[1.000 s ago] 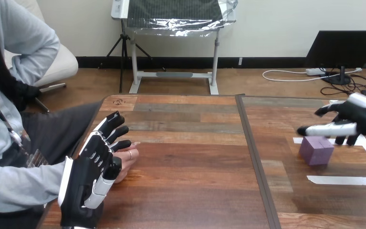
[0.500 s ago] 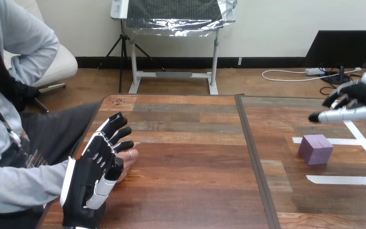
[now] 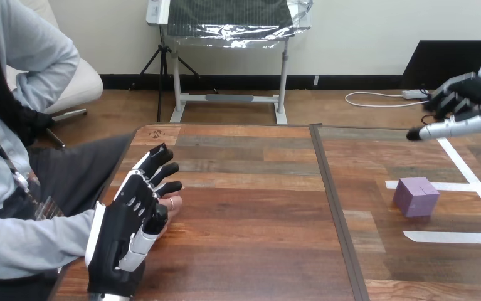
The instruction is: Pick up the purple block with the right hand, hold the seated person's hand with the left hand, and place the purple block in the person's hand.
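The purple block (image 3: 416,196) rests on the surface (image 3: 250,244) at three o'clock. The empty right hand (image 3: 473,103) hovers at its one o'clock, fingers loosely spread. At eight o'clock the left hand (image 3: 117,241), fingers straight and spread, fronts the person's hand (image 3: 174,212), held idle above the table.

The left hand (image 3: 125,232) hides most of the person's hand (image 3: 172,212), contact unclear; the view's edge cuts off the right hand (image 3: 479,94).
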